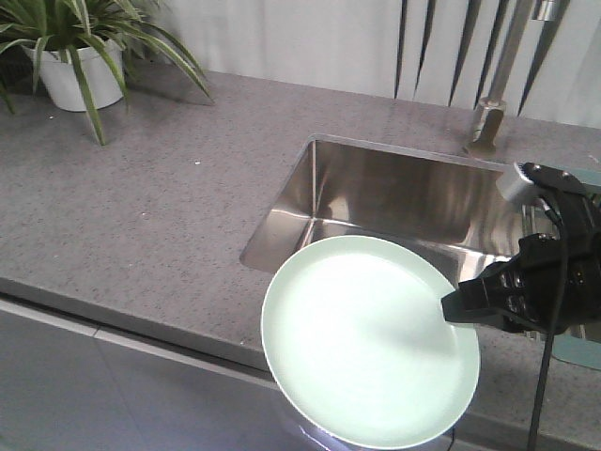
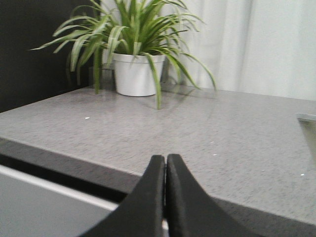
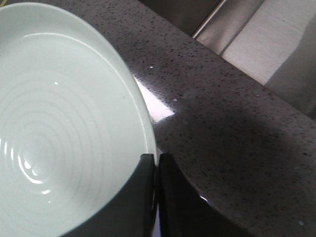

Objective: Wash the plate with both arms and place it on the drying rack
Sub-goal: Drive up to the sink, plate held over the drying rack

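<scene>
The pale mint-green plate (image 1: 369, 340) is held tilted above the counter's front edge, just in front of the sink. My right gripper (image 1: 447, 308) is shut on the plate's right rim. In the right wrist view the rim of the plate (image 3: 59, 123) passes between the two black fingers of the right gripper (image 3: 157, 157). My left gripper (image 2: 166, 158) is shut with nothing between its fingers, low at the counter's front edge and facing the plant; it does not show in the front view. The drying rack (image 1: 575, 354) shows only in parts at the far right, behind the right arm.
A steel sink basin (image 1: 394, 197) is sunk into the grey speckled counter (image 1: 141, 216), with a faucet (image 1: 488, 117) behind it. A potted plant (image 1: 70, 66) in a white pot (image 2: 136, 74) stands at the back left.
</scene>
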